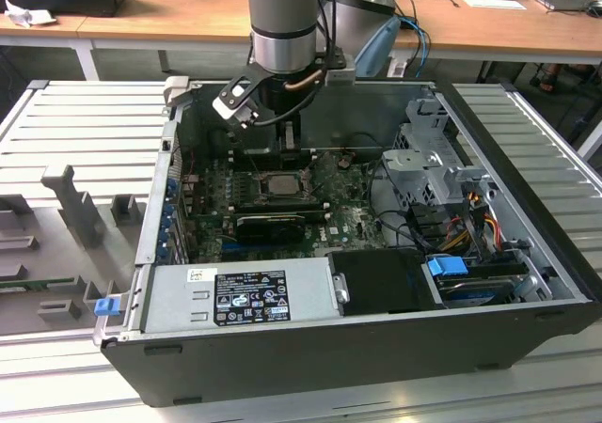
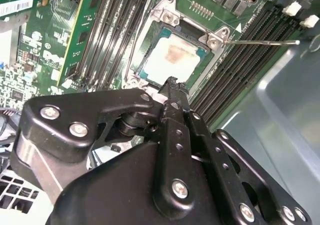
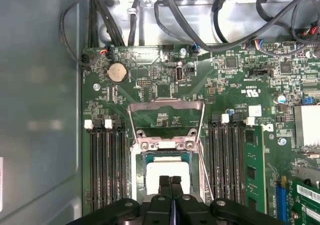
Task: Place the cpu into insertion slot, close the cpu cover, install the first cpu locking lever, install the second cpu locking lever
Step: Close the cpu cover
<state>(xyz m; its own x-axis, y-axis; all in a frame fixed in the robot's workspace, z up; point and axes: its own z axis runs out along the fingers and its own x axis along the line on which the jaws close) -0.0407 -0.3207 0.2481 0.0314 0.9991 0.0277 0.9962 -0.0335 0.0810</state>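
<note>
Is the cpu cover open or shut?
Open: in the first wrist view the cpu cover is swung back from the insertion slot, board showing through its window, leaving the cpu bare.

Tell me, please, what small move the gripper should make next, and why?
Likely shift toward the free edge of the cpu cover: the cpu already lies in the insertion slot, the cover is flipped open, and the shut gripper hangs over the cpu.
</note>
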